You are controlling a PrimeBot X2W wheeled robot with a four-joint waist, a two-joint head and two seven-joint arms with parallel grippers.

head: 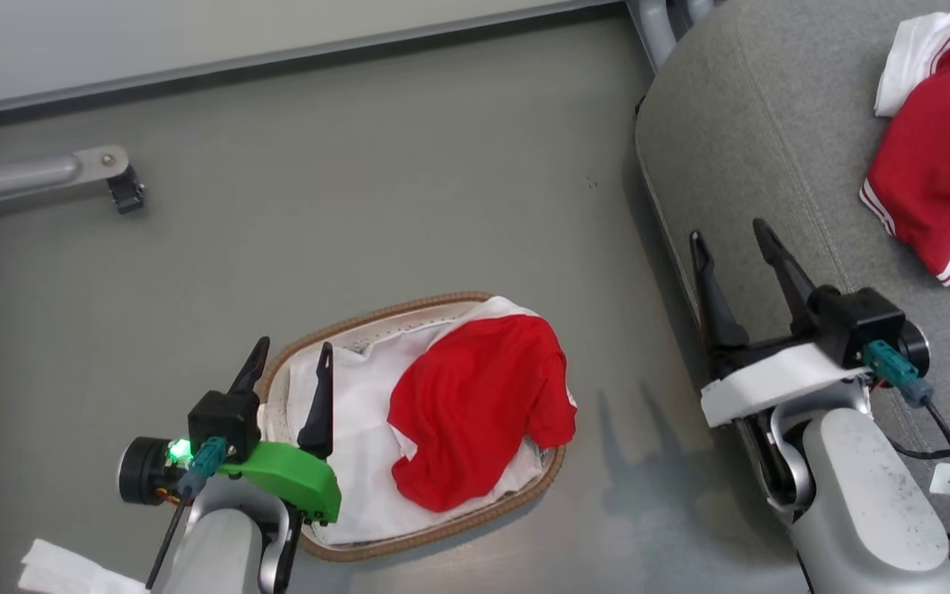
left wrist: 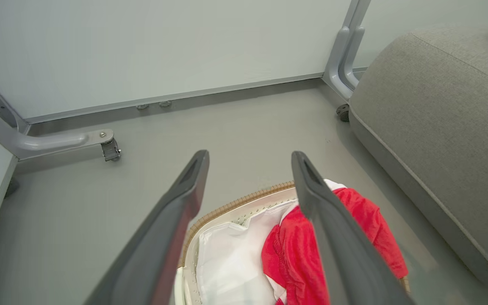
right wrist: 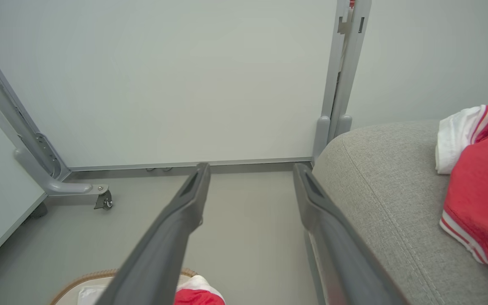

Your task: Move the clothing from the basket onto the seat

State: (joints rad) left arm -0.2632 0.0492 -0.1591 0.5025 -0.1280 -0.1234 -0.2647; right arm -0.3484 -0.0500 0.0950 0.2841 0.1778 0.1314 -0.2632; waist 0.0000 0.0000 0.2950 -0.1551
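Basket (head: 392, 312): head view – on floor (head: 359, 206), left of seat (head: 772, 165), not touching it. Red garment (head: 475, 404) lies in basket over white liner (head: 359, 412). 2nd item, red-and-white garment (head: 937, 157), lies on seat. Left end effector (head: 294, 344) above basket's left end; right end effector (head: 728, 231) above seat edge.
Left wrist view – 2 fingers spread wide, nothing gripped; basket below.
Right wrist view – 2 fingers spread wide, nothing gripped; seat at right.

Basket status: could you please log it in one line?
left gripper open | right gripper open | shirt in basket | jersey on seat
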